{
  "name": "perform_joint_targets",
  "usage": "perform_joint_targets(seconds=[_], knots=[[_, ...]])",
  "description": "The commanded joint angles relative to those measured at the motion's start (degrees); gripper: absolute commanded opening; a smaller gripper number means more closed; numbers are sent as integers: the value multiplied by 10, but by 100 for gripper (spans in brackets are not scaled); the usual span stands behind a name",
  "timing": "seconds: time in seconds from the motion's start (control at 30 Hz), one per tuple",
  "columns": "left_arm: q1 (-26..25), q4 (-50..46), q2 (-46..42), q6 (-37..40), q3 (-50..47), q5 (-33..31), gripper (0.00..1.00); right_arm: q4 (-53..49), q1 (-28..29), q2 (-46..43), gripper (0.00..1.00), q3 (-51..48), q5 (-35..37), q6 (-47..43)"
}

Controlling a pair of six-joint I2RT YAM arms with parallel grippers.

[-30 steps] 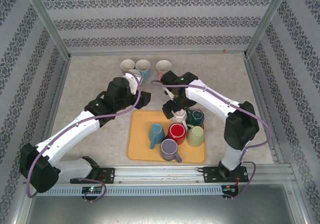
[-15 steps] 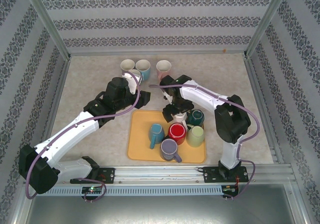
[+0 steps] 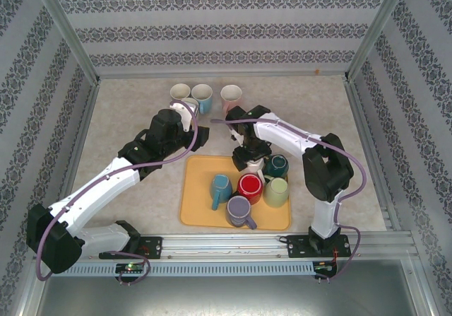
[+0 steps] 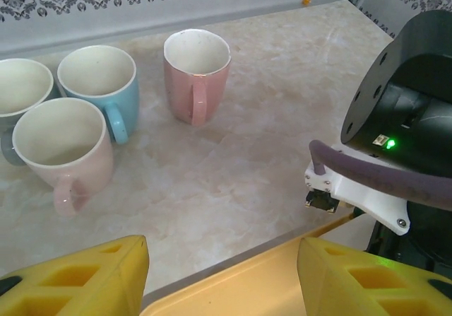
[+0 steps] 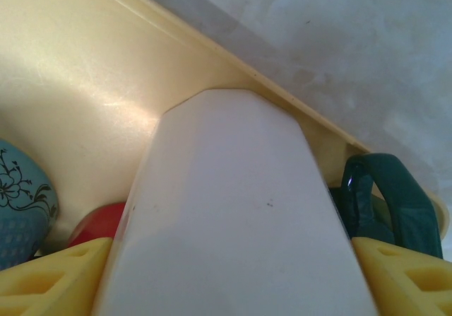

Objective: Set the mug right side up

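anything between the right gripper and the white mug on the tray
Nothing visible. The white ceramic mug sits directly between the yellow fingers of the right gripper, on the yellow plastic tray. The dark green mug and red mug stand beside it, not in between.

Colour and pattern rundown
Tray (image 3: 198, 213) orange-yellow; mugs on it: white mug (image 5: 233, 210), red mug (image 3: 249, 186), purple mug (image 3: 239, 208), pale-green mug (image 3: 276, 191), dark-teal mug (image 3: 276, 165), blue mug (image 3: 221, 186) with black floral linework. Table (image 3: 127, 104) beige marble; walls (image 3: 212, 30) grey damask stripes.
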Motion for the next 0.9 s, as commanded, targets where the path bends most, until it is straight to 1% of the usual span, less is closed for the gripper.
perform_joint_targets(seconds=[0.0,0.17,0.37,0.43,0.5,0.6,0.7,0.77,0.87], knots=[[4,16,-11,10,-7,-10,59,-37,-1,-46,65,43,6,13],[4,20,-17,8,-5,-1,59,-81,-3,-100,64,111,13,24],[4,1,-25,-10,26,16,61,-144,-6,-146,62,222,20,36],[4,-2,-30,-20,34,23,62,-145,-13,-167,61,252,13,49],[5,-2,-34,-34,39,43,65,-124,-28,-194,58,264,-16,75],[5,6,-29,-65,47,106,67,-31,-63,-256,55,221,-95,140],[12,46,-17,-111,42,200,67,113,-113,-331,53,123,-211,231],[22,110,-10,-157,22,285,68,243,-143,-382,52,40,-284,303],[38,244,5,-256,-22,389,68,374,-175,-425,52,-42,-339,392]])
